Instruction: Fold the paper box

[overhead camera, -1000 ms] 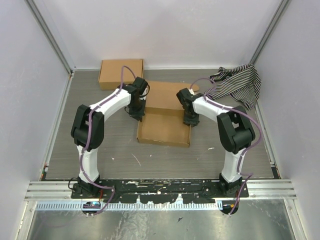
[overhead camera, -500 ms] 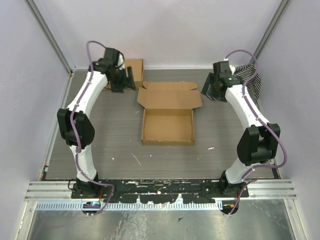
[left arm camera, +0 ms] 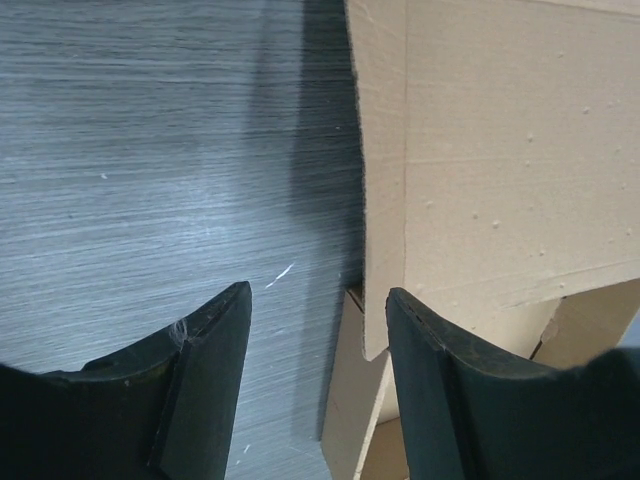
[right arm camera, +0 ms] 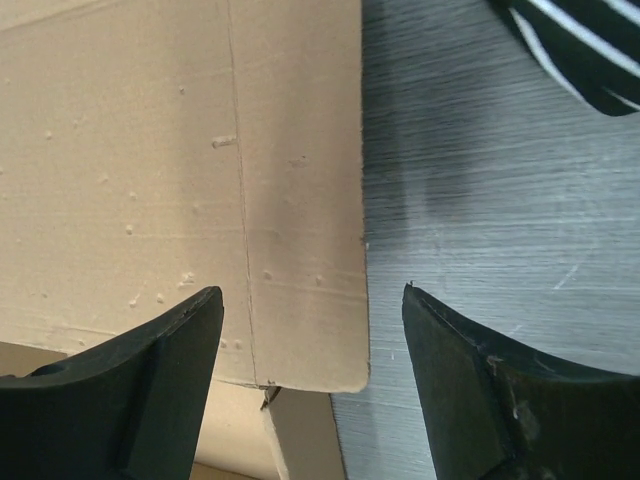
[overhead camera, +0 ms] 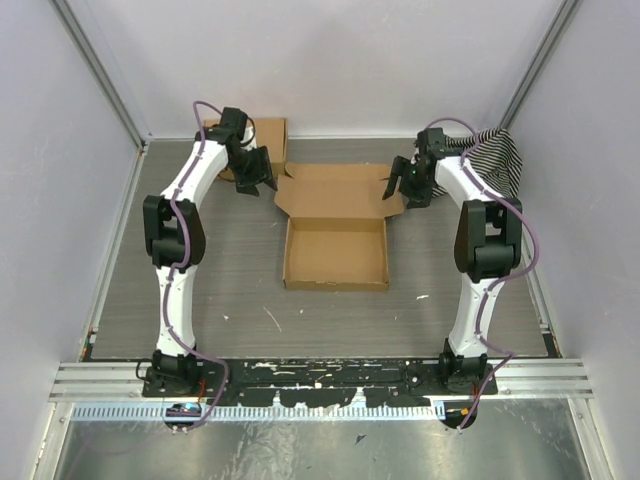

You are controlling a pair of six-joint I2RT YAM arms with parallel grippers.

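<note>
The paper box [overhead camera: 335, 255] lies mid-table as a shallow brown tray, its lid [overhead camera: 338, 190] folded back flat toward the far wall. My left gripper [overhead camera: 263, 172] hovers open at the lid's left side flap. In the left wrist view that gripper [left arm camera: 315, 335] straddles the flap's edge [left arm camera: 385, 250] without touching it. At the lid's right side flap my right gripper [overhead camera: 398, 185] is open too. The right wrist view has the flap's rounded corner [right arm camera: 310, 300] between the spread jaws of my right gripper [right arm camera: 312, 315], with a gap on both sides.
A smaller closed brown box [overhead camera: 262, 133] sits at the back left, partly behind my left arm. A black-and-white striped cloth [overhead camera: 493, 160] is bunched in the back right corner, and its edge [right arm camera: 575, 45] shows in the right wrist view. Walls enclose three sides.
A second ago both grippers were low at the box's sides with the lid already open. The lid still lies open, and both arms have swung back and come up at its side flaps, jaws opened.
</note>
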